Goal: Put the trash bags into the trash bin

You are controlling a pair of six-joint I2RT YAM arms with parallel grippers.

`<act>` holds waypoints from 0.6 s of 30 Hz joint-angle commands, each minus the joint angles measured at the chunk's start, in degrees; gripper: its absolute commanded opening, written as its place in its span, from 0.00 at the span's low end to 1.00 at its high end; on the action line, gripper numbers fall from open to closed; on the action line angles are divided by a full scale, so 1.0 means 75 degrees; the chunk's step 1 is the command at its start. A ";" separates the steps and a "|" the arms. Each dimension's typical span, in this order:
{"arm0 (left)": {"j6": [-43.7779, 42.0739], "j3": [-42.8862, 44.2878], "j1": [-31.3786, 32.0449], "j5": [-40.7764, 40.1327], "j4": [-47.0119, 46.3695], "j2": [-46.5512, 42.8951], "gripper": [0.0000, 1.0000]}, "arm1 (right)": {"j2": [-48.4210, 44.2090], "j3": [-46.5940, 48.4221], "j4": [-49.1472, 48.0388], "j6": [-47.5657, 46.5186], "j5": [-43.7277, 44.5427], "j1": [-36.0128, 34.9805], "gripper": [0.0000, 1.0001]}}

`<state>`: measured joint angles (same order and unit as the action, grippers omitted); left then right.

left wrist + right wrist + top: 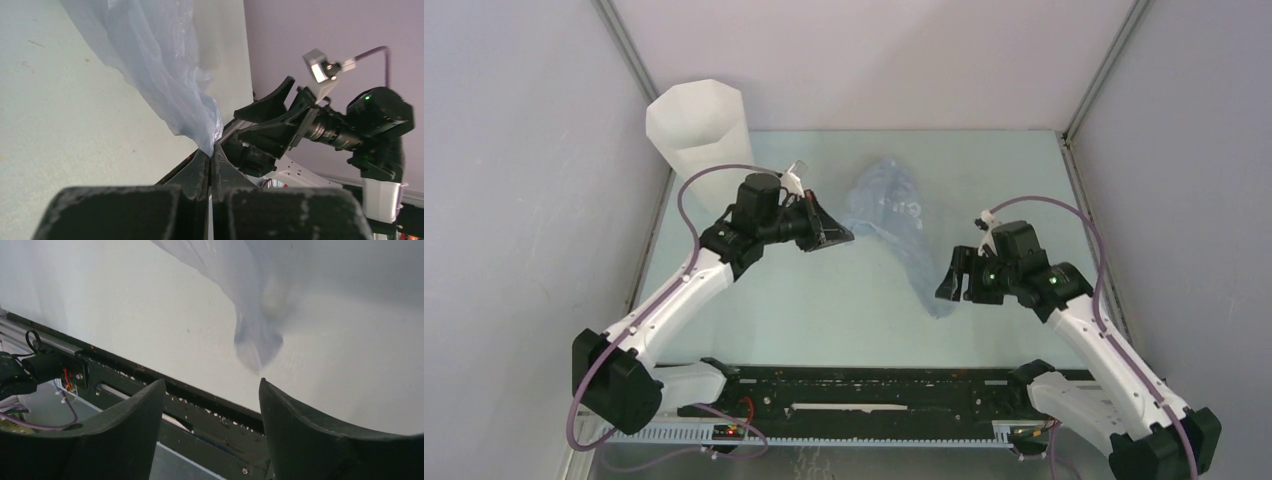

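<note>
From above, the left hand [844, 238] hides its own grip. Only its wrist view shows the jaws clenched on a corner of the bag [165, 75]. The bag stretches from there toward 5 o'clock. Its blurred lower tip sits just beyond the released right hand [211, 382], whose wrist view cuts off the rest. The bin [694, 125], seen only from above, stands at 10 o'clock on the surface [824, 310].

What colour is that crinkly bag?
The crinkly plastic bag is translucent pale blue, clearest in left wrist view.
</note>
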<state>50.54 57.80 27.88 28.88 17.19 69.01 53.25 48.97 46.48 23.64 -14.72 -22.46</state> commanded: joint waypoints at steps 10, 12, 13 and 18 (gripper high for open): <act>0.0427 0.1049 0.0249 0.0522 -0.0511 0.0200 0.00 | -0.0921 -0.2083 -0.1650 0.2309 -0.0837 0.0024 0.92; 0.0498 0.1071 0.0276 0.0498 -0.0547 0.0207 0.00 | -0.0673 -0.2325 -0.1987 0.2116 -0.0738 -0.0190 0.91; 0.0546 0.1062 0.0279 0.0511 -0.0606 0.0208 0.00 | -0.0488 -0.2378 -0.2045 0.2013 -0.0745 -0.0257 0.91; 0.0667 0.1214 0.0334 0.0587 -0.0677 0.0353 0.00 | 0.0125 -0.2482 -0.2448 0.1969 -0.0990 -0.0757 0.87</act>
<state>54.11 62.52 29.69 31.79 14.28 70.59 53.34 30.28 34.85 37.50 -20.53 -25.15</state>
